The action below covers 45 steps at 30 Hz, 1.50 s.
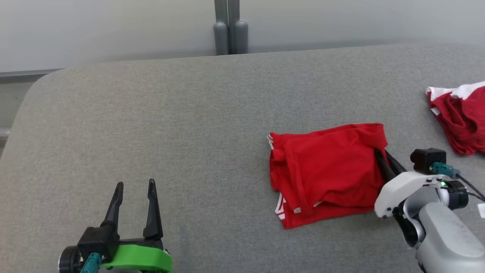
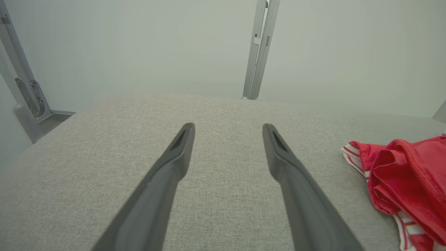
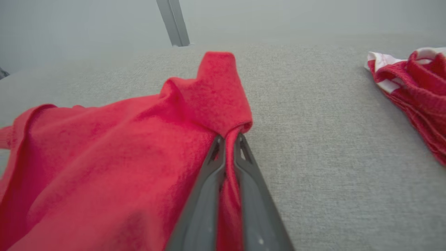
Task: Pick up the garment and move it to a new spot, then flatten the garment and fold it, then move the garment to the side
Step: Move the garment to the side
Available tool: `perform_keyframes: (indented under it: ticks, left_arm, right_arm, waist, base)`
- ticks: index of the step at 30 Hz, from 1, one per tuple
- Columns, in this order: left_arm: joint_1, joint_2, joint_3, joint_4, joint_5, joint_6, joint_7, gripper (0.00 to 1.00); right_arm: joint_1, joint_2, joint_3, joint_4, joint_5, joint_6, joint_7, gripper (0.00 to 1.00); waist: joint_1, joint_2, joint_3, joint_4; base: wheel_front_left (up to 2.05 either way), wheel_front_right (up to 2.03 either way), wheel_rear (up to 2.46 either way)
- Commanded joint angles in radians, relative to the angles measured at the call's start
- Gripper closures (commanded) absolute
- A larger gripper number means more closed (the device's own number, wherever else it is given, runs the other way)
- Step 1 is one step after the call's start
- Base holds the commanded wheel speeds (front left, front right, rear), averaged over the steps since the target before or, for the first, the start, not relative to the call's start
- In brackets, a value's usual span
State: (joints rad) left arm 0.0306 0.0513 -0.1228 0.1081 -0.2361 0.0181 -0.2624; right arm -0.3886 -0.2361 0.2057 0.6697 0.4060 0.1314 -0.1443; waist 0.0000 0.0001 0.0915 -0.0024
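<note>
Right gripper (image 3: 228,137) pinches the three-o'clock edge of the garment (image 1: 326,170), which lies at four o'clock on the pad (image 1: 170,113); left gripper (image 1: 135,184) gapes wide. It looks folded, so next: carry it aside intact.

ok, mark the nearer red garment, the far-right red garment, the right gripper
nearer red garment (image 1: 326,170), head view, centre of top layer
far-right red garment (image 1: 464,121), head view, red middle
right gripper (image 3: 229,139), right wrist view, between the fingertips

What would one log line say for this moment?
right end effector: shut on red garment edge; left end effector: open, empty; second garment: far right
</note>
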Motion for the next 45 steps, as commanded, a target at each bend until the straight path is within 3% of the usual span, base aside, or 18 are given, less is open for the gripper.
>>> perform_keyframes:
  ticks: [1, 10, 18, 31, 36, 45]
  left_arm:
    - [-0.019, 0.001, 0.000, -0.005, 0.008, 0.000, -0.003, 0.00]
    - [-0.056, 0.001, -0.012, -0.017, 0.030, -0.009, -0.002, 0.00]
    - [-0.094, 0.005, -0.022, -0.009, 0.048, -0.023, -0.003, 0.00]
    - [-0.106, 0.005, -0.026, 0.007, 0.057, -0.029, -0.003, 0.00]
    - [-0.108, 0.005, -0.033, 0.002, 0.063, -0.032, -0.003, 0.00]
    - [-0.126, 0.016, -0.045, -0.017, 0.078, -0.032, -0.003, 0.00]
  right_arm:
    - [-0.017, -0.015, -0.016, -0.009, -0.010, -0.001, -0.010, 1.00]
    - [-0.036, -0.060, -0.101, -0.056, -0.042, -0.001, -0.003, 1.00]
    - [-0.072, -0.063, -0.131, -0.100, -0.075, -0.001, 0.018, 1.00]
    - [-0.253, -0.066, -0.149, -0.038, -0.136, -0.001, 0.045, 1.00]
    - [-0.335, -0.121, -0.189, 0.044, -0.180, -0.002, 0.049, 1.00]
    - [-0.425, -0.283, -0.273, 0.163, -0.268, -0.002, 0.050, 1.00]
  waist:
    - [0.0000, -0.0001, 0.034, -0.080]
    - [0.0000, -0.0001, 0.097, -0.234]
    - [0.0000, -0.0001, 0.140, -0.293]
    - [0.0000, -0.0001, 0.139, -0.228]
    - [0.0000, -0.0001, 0.147, -0.187]
    - [0.0000, -0.0001, 0.211, -0.116]
  base:
    - [0.00, 0.00, 0.00]
    - [0.00, 0.00, 0.00]
    - [0.00, 0.00, 0.00]
    - [0.00, 0.00, 0.00]
    - [0.00, 0.00, 0.00]
    - [0.00, 0.00, 0.00]
